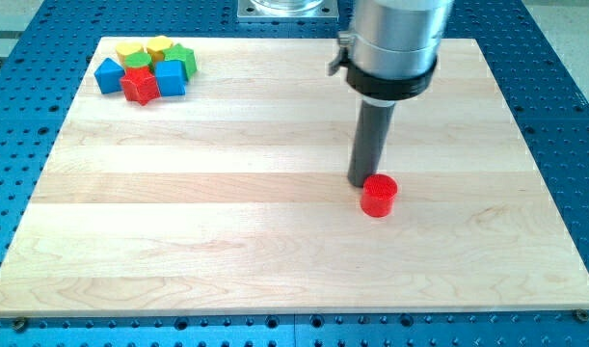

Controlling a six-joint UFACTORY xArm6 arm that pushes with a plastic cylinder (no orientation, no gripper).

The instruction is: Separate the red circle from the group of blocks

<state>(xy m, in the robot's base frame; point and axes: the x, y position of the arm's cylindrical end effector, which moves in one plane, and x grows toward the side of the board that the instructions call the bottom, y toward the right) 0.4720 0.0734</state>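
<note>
The red circle (378,196), a short red cylinder, stands alone on the wooden board right of centre. My tip (360,183) is right against its upper-left edge, touching or nearly so. The group of blocks sits at the board's top left corner: a red star (139,86) at the front, a blue block (108,75) at the left, a blue block (170,77) to the star's right, a yellow block (129,51), a yellow block (159,46), a green block (182,58) and a green block (139,62) in the middle.
The wooden board (275,241) lies on a blue perforated table (554,87). The arm's grey cylinder body (395,43) hangs over the board's top right part. A metal base (286,8) shows at the view's top.
</note>
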